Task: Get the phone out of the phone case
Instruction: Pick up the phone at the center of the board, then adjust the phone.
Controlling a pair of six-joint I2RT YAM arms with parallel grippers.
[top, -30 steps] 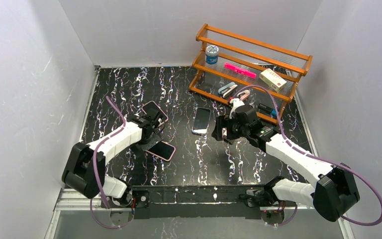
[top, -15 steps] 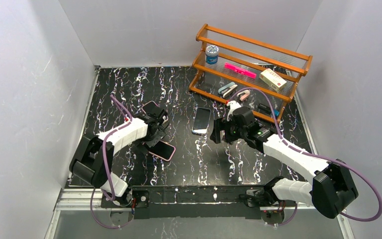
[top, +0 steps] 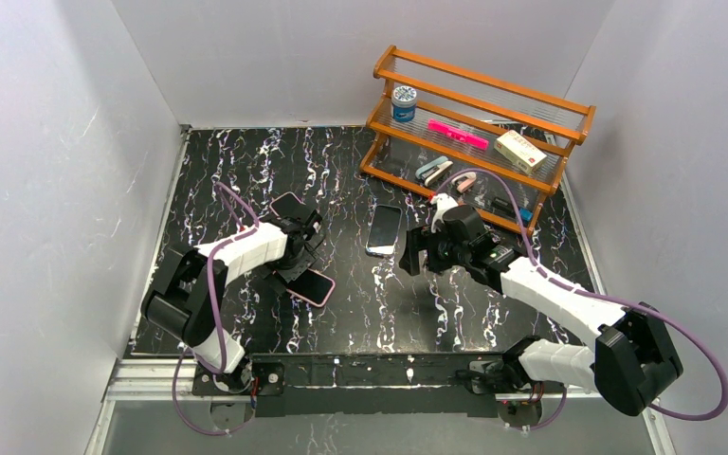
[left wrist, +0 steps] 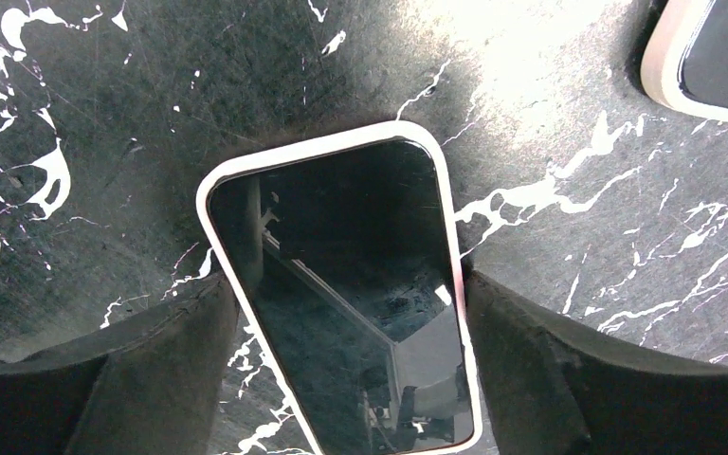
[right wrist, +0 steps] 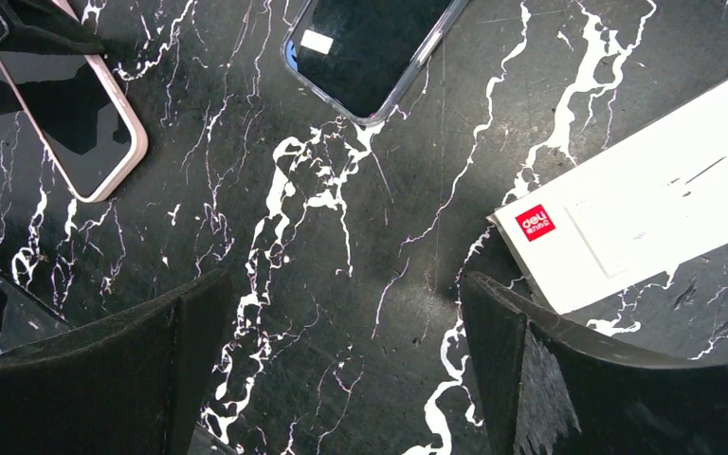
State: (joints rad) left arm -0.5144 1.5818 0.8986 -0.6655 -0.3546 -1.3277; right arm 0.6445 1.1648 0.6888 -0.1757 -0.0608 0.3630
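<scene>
— So where is the phone sitting?
— It is lying screen-up on the left side of the black marbled surface. It is sitting fully inside its phone case, with the pale rim running all round the glass.
— And the left end effector?
— It is hanging right over one end of the phone with its jaws spread wide, one on each long side. The fingers are sitting just beside the case edges, and I cannot tell whether they are pressing on them. The phone is lying flat, not lifted.
— What is the right end effector doing?
— It is hovering over the middle of the surface with its jaws fully apart, holding nothing, and only bare marble is showing between them. A clear-cased phone is lying just ahead of it, and a white box with a red logo is lying off to one side.
— Anything else near the left arm?
— A second pink-cased phone is lying just beyond the left end effector, apart from the first. A wooden rack is standing at the far right, well apart from both.
</scene>
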